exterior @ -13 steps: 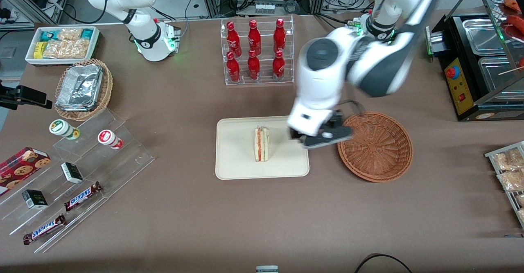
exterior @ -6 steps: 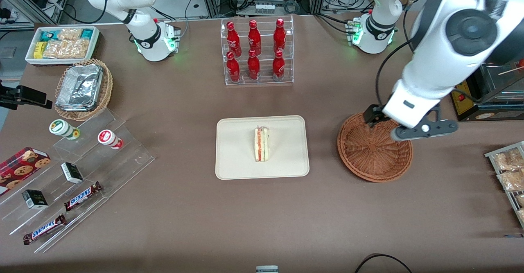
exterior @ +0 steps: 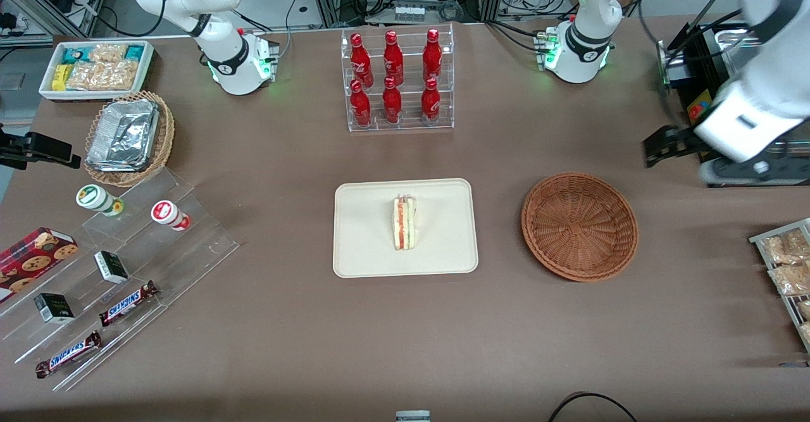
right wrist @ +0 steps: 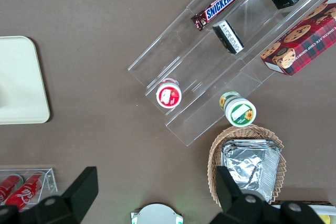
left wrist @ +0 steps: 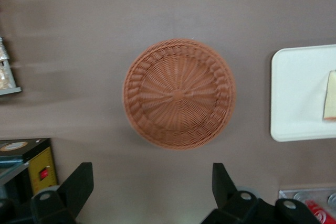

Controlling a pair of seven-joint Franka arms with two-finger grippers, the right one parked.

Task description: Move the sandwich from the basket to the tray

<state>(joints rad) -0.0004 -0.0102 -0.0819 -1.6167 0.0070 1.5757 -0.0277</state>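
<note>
The sandwich (exterior: 405, 223) stands on its edge in the middle of the cream tray (exterior: 367, 238), with its red and green filling showing. The reddish-brown wicker basket (exterior: 579, 226) beside the tray is empty. My left gripper (exterior: 702, 159) is open and empty. It hangs high above the table, toward the working arm's end, a little farther from the front camera than the basket. In the left wrist view the gripper (left wrist: 151, 182) looks down on the empty basket (left wrist: 178, 100), with the tray's edge (left wrist: 299, 93) and a corner of the sandwich (left wrist: 331, 103) beside it.
A clear rack of red bottles (exterior: 395, 80) stands farther back than the tray. A black food warmer (exterior: 715, 137) is near the gripper. Snack packets (exterior: 788, 264) lie at the working arm's end. A stepped acrylic display (exterior: 126, 251), a foil basket (exterior: 130, 137) and a snack bin (exterior: 95, 68) are at the parked arm's end.
The gripper has swung from the tray's edge, over the basket, out toward the working arm's end of the table. The sandwich has stayed on the tray.
</note>
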